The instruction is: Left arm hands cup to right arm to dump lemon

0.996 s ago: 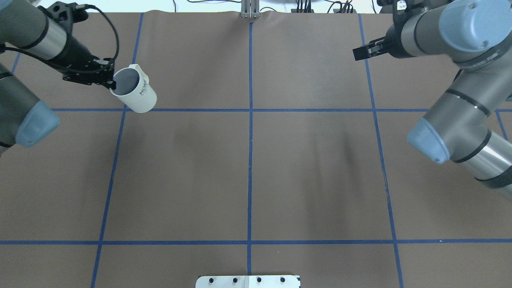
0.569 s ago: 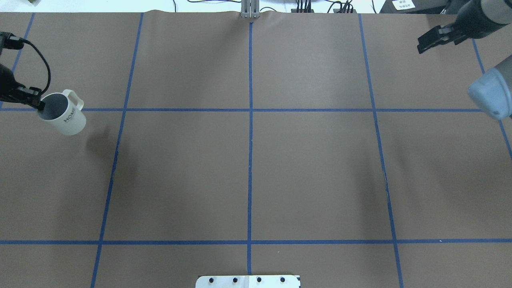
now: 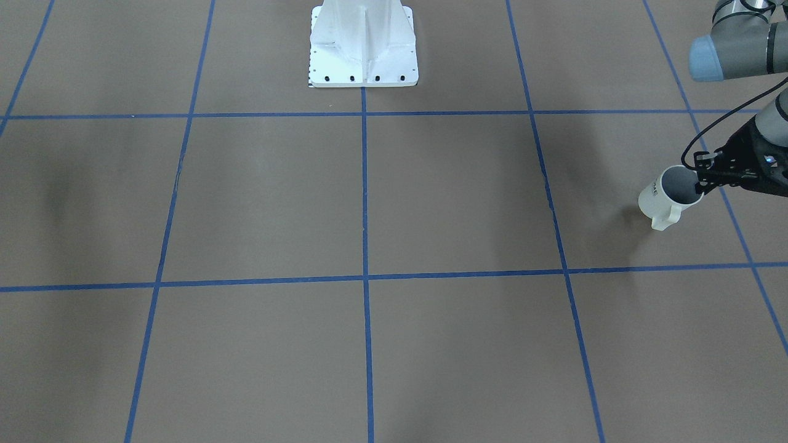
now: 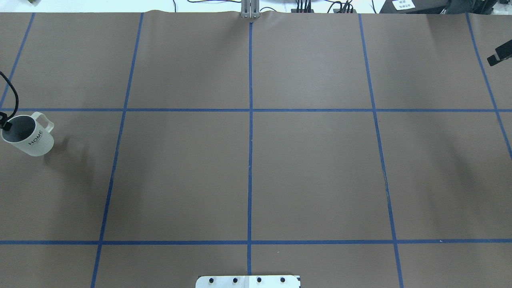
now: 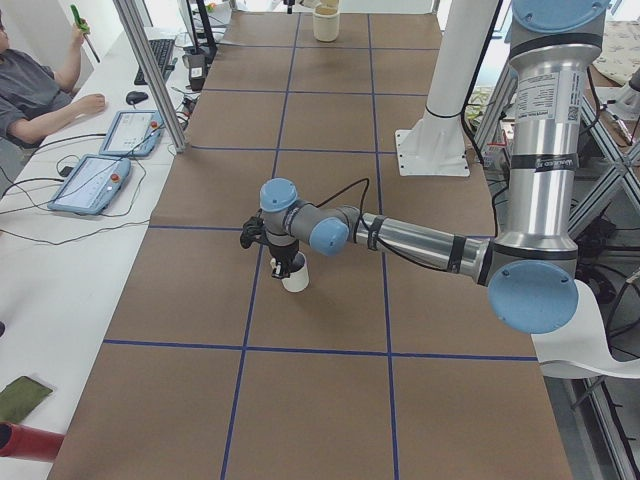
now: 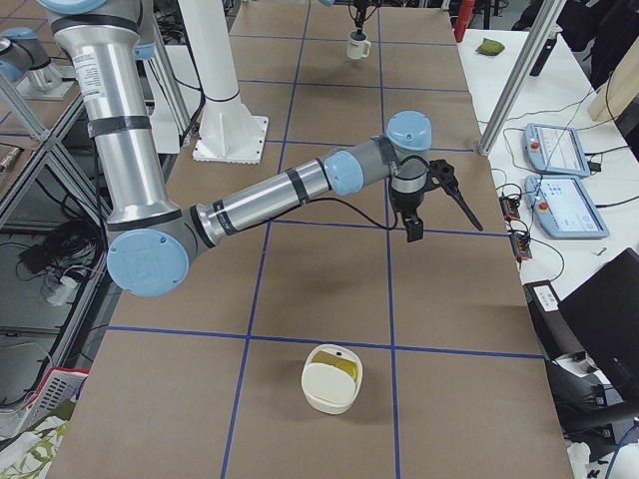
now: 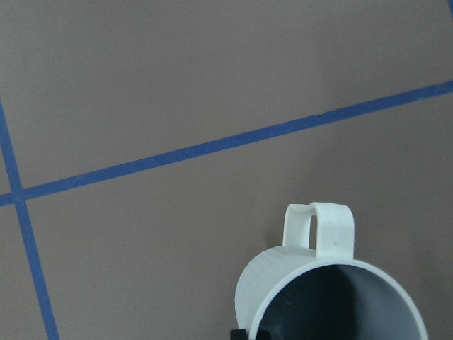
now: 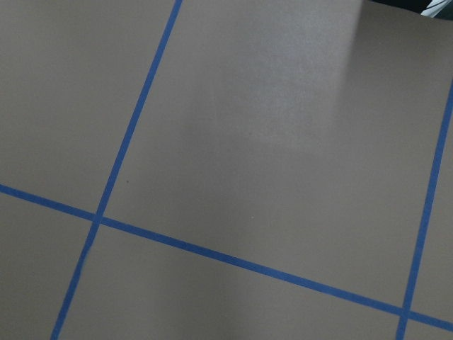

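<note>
The white cup (image 4: 31,139) with "HOME" on its side hangs at the table's far left, a little above the surface and slightly tilted. My left gripper (image 4: 5,125) is shut on its rim, one finger inside. The cup also shows in the front view (image 3: 666,194), the left side view (image 5: 294,277) and the left wrist view (image 7: 333,297). Its grey inside shows no lemon. My right gripper (image 6: 439,218) is open and empty, and only its tip (image 4: 497,56) reaches the overhead view's right edge. A yellow patch, likely the lemon (image 6: 340,370), lies in a white bowl (image 6: 329,391).
The bowl stands on the table's end on my right and shows far off in the left side view (image 5: 325,22). The white robot base (image 3: 363,49) stands at the table's near middle. Tablets (image 6: 557,150) and an operator (image 5: 35,95) are along the far side.
My left gripper has carried the cup leftward and toward the robot, to the view's left edge. My right arm has swung out to the right edge.
</note>
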Action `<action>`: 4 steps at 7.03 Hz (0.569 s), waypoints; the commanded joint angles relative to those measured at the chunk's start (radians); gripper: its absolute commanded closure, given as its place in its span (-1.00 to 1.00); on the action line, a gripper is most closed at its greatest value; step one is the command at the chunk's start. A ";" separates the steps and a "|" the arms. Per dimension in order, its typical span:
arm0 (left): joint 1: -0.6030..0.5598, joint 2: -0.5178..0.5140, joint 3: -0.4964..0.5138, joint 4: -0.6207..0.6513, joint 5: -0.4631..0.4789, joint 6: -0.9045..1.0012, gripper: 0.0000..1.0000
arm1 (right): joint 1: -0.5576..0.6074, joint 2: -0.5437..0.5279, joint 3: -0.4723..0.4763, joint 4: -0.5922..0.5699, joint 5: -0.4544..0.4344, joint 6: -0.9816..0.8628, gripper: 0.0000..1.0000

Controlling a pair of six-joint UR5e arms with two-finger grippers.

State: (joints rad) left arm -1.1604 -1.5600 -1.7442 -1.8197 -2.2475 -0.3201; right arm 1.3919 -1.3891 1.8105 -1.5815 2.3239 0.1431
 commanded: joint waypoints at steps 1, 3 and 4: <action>0.002 0.002 0.006 -0.006 -0.006 -0.002 0.96 | 0.009 -0.030 0.003 0.008 0.006 -0.008 -1.00; 0.004 0.002 0.009 -0.007 -0.010 -0.002 0.73 | 0.009 -0.042 0.003 0.009 -0.003 -0.008 -1.00; 0.005 0.000 0.011 -0.007 -0.011 -0.002 0.70 | 0.009 -0.044 0.003 0.009 -0.004 -0.008 -1.00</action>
State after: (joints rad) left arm -1.1564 -1.5588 -1.7353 -1.8264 -2.2570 -0.3220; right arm 1.4004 -1.4290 1.8127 -1.5728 2.3216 0.1350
